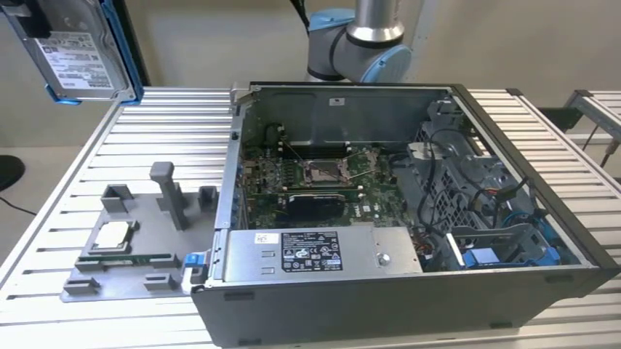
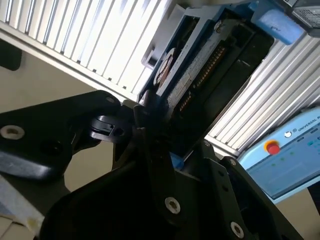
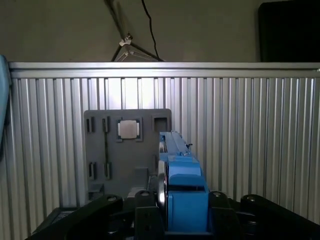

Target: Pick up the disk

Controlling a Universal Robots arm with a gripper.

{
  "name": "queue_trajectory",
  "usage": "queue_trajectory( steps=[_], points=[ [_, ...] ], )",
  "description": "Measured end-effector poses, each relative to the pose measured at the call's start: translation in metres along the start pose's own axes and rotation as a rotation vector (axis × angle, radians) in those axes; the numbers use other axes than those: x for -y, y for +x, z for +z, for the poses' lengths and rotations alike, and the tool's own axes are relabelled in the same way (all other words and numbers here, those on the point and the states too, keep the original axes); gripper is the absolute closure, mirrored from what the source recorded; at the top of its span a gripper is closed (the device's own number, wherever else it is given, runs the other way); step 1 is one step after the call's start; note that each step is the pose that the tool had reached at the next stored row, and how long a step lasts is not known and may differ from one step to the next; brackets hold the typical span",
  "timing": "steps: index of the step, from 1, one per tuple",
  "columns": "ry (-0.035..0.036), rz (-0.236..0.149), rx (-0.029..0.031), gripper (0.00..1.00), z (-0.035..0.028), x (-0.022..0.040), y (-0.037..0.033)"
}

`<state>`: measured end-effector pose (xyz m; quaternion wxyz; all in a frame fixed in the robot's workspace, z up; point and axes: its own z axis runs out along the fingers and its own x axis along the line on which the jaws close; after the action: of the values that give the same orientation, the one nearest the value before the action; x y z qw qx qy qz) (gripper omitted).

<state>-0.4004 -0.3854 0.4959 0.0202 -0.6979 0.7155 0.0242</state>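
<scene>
1. A robot arm's gripper [image 3: 181,201] pinches the disk [image 1: 83,52] between its black fingers [image 3: 146,206]. It holds the disk well clear of the table [image 1: 155,123], high at the exterior view's left. The disk's white label faces the camera and a blue frame runs along its edges.
2. In the first wrist view the disk stands edge-on with a finger pressed against each side and the table lying beyond it.
3. The table is a bed of ribbed silver metal slats, bright under the room's light. A second slatted surface [image 1: 597,109] shows at the exterior view's right edge.
4. An open computer case [image 1: 408,305] sits on the slats toward the exterior view's right. Its green board [image 1: 310,174], tangled wiring and a grey box with a black label [image 1: 315,251] are exposed.
5. Just beside the case, on the exterior view's left, a grey tray [image 1: 97,283] lies flat on the table. It carries a small square silver chip [image 1: 112,236] and a few upright posts.
6. The arm's grey and blue base [image 1: 369,36] rises behind the case against a plain beige wall [image 1: 214,43].
7. In the second wrist view a pale blue control panel [image 2: 295,165] with a red button [image 2: 272,147] lies past the table's edge.
8. In the first wrist view a dark cable [image 3: 151,30] lies on the floor beyond the table's end rail.
</scene>
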Motion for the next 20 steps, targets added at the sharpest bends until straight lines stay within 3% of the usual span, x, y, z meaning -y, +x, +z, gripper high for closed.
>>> queue_trajectory(
  steps=[20],
  points=[
    [-0.0088,0.001,-0.0001,1.00,-0.0004,0.0908,-0.0022]
  ],
)
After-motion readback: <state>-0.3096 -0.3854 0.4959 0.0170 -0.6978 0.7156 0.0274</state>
